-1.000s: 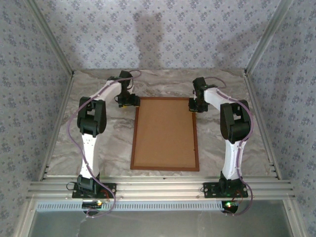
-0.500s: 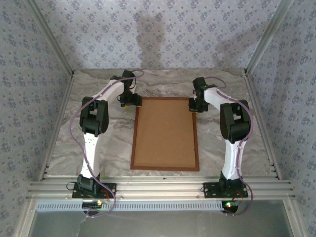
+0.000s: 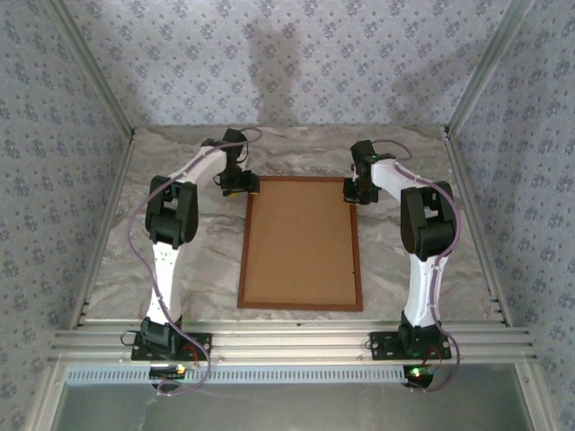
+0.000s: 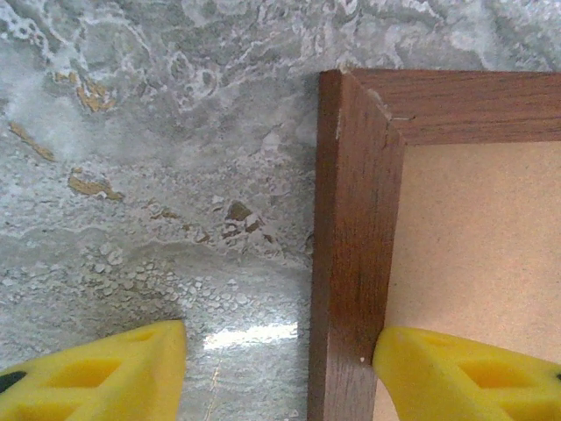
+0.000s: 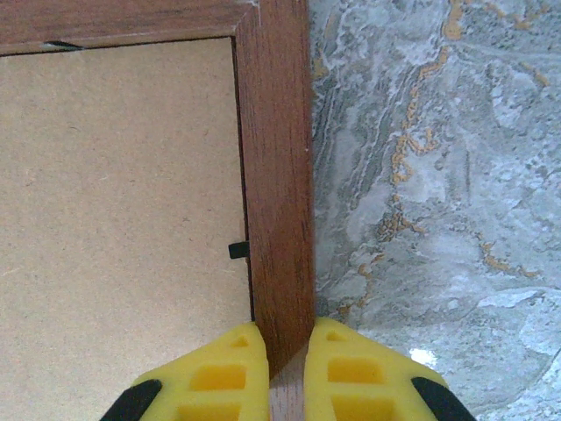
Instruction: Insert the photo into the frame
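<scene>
1. The right gripper [image 5: 285, 326] is clenched on the frame [image 3: 300, 306]. Its two yellow fingers [image 5: 219, 377] pinch the right-hand bar from both sides, one over the board [image 5: 114, 193] and the other over the table [image 5: 421, 175].
2. The left gripper [image 4: 276, 338] is released, with its jaws standing wide and straddling the frame's left-hand bar. Its inner finger [image 4: 465, 377] lies over the board and touches the bar's inner edge. Its outer finger [image 4: 96, 377] sits over the table, apart from the bar.
3. The frame lies flat in the middle of the table with its long sides running away from the arm bases. It is reddish-brown wood with narrow bars, mitred at the corners.
4. A plain brown board fills the frame's opening, and its surface is bare and matte.
5. The left gripper is at the far left corner of the frame and the right gripper is at the far right corner. In the top view the two arms reach forward on either side of the frame.
6. A small black tab [image 5: 237, 250] sits at the inner edge of the right bar, just beyond the right gripper's fingertips.
7. The table is grey marble-patterned with pale and ochre veins.
8. Patterned wallpaper [image 3: 314, 54] lines the walls around the table.
</scene>
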Robot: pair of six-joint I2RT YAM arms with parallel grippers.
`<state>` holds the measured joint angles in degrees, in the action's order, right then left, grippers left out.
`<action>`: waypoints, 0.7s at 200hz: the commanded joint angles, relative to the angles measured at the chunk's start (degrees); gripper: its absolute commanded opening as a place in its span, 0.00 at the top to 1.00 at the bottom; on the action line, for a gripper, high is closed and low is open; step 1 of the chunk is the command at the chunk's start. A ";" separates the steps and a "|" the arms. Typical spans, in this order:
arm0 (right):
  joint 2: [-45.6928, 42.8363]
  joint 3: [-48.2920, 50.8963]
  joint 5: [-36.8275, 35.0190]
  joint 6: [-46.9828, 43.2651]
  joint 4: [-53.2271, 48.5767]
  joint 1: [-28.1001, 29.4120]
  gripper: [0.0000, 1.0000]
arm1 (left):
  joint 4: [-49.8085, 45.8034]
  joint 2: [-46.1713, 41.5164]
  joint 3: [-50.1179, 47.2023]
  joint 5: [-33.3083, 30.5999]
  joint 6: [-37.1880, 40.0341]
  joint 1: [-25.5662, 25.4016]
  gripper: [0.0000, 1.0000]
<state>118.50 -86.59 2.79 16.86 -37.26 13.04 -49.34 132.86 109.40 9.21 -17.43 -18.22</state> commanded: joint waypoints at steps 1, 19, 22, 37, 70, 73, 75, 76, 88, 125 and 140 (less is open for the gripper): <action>2.70 -0.36 -0.14 -0.61 -0.35 0.31 0.88 | -0.58 7.61 -3.94 4.11 -0.76 -5.51 0.38; 2.70 -0.45 -0.15 -0.55 -0.36 0.24 0.88 | -0.65 7.70 -3.88 3.87 -0.94 -5.62 0.38; 2.70 -0.43 -0.15 -0.54 -0.36 0.31 0.88 | -0.71 7.68 -3.85 3.90 -1.00 -5.60 0.38; 2.61 -0.43 -0.15 -0.52 -0.35 0.32 0.88 | -1.09 7.77 -3.76 4.14 -1.12 -5.90 0.38; 2.44 -0.34 0.09 -0.52 -0.23 0.31 0.88 | -1.59 7.77 -3.70 3.80 -0.92 -6.66 0.38; 2.44 -0.29 0.12 -0.57 -0.19 0.28 0.88 | -1.67 7.84 -3.63 3.80 -0.98 -6.66 0.38; 2.44 -0.33 0.14 -0.59 -0.23 0.31 0.88 | -1.78 7.90 -3.60 3.73 -0.95 -6.66 0.38; 2.44 -0.33 0.17 -0.55 -0.25 0.32 0.88 | -1.84 7.92 -3.55 3.72 -0.94 -6.70 0.38; 2.44 -0.34 0.20 -0.56 -0.19 0.32 0.88 | -2.85 8.51 -2.38 3.49 -0.94 -6.81 0.38; 2.19 -0.19 0.62 -0.54 -0.01 0.33 0.88 | -9.12 11.72 4.21 1.31 -0.10 -8.21 0.38; 2.11 -0.27 0.68 -0.51 0.05 0.31 0.88 | -11.68 13.04 6.55 0.60 0.17 -8.58 0.39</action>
<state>118.52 -86.63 2.79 16.86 -37.28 13.04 -55.13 136.66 116.29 3.11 -18.04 -21.04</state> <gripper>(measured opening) 0.120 0.614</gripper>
